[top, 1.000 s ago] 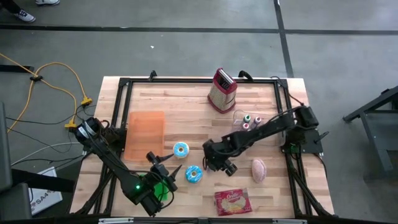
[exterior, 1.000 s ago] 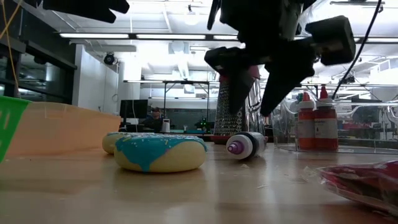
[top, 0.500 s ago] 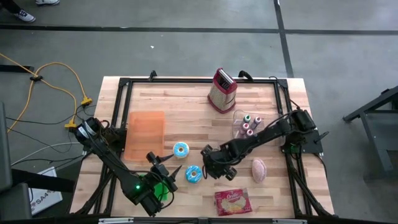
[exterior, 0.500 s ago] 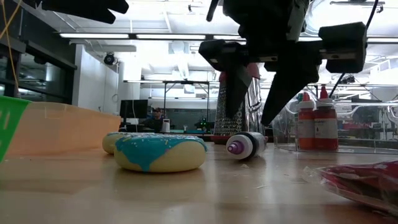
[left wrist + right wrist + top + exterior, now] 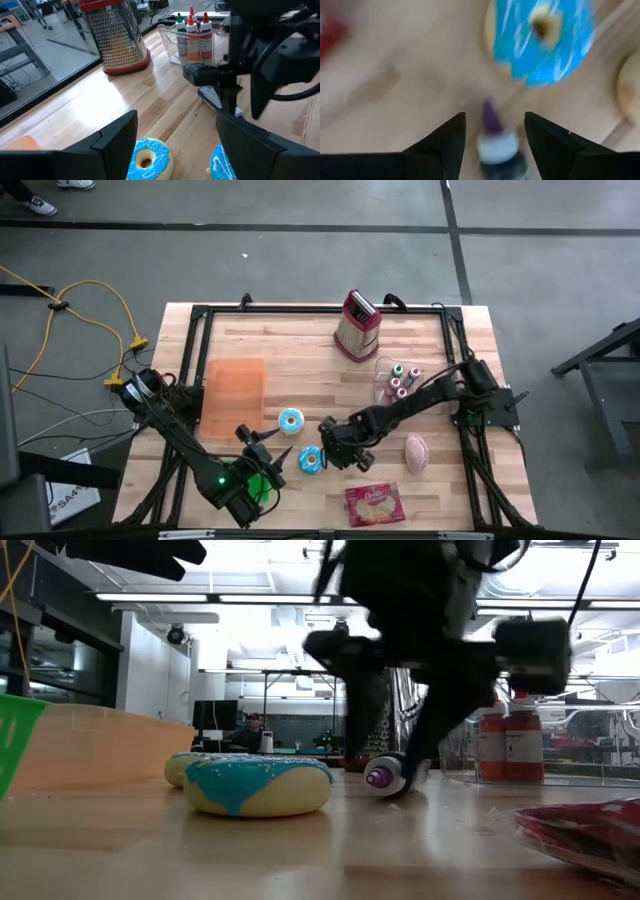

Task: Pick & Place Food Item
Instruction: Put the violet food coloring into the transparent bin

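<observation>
- The right gripper (image 5: 330, 452) hung low over the table (image 5: 300, 350), its fingers (image 5: 449, 137) spread apart and holding nothing.
- A small purple-tipped bottle (image 5: 496, 142) lay on its side between those fingers, not clamped, as far as the wrist view showed.
- Just beyond the bottle's tip sat a blue-iced donut (image 5: 311, 461), close beside the gripper.
- A second donut (image 5: 291, 420) lay a little farther off, toward the orange board (image 5: 233, 390).
- On the gripper's other side were a pink food item (image 5: 416, 451) and, nearer the table edge, a red packet (image 5: 372, 504).
- The left gripper (image 5: 272, 452) waited near the first donut, fingers apart and empty.
- A red grater (image 5: 357, 325) stood well behind, beside a clear bin of bottles (image 5: 398, 378).
</observation>
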